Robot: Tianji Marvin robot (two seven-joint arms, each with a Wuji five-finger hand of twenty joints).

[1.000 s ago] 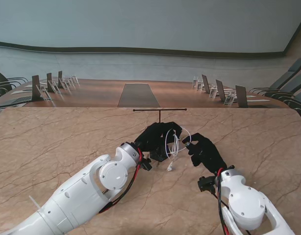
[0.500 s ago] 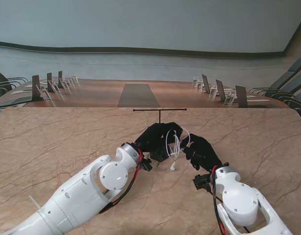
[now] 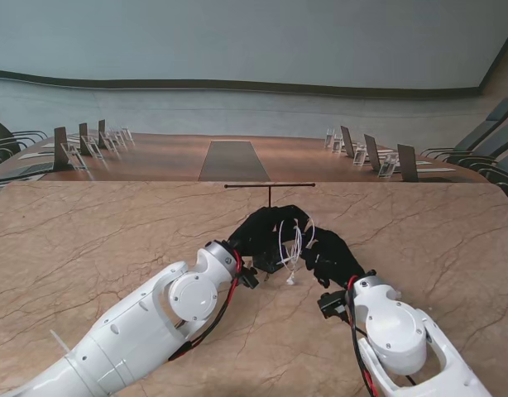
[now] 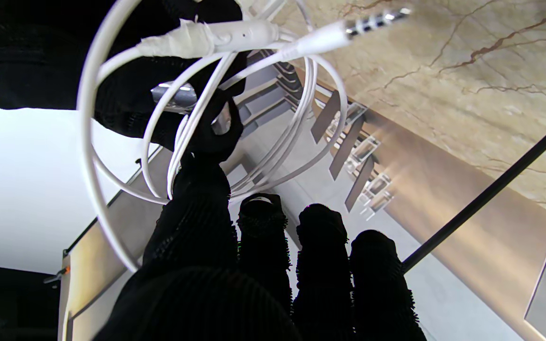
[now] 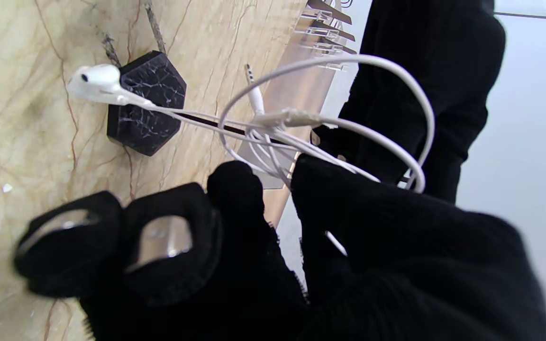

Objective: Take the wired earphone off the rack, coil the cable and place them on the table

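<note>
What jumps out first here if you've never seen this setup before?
Two black-gloved hands, the left hand and right hand, meet mid-table over a tangle of white earphone cable. Just behind them stands a thin black rack on the marble table.

We get even, soft stand lighting; wrist views blow out on bright wall, right hand [image 5: 235, 265] fingers blurred close-up.

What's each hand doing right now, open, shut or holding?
Left hand: part open, the earphone cable looped around its fingers.
Right hand: shut on the same cable, pinching strands by the coil.
</note>
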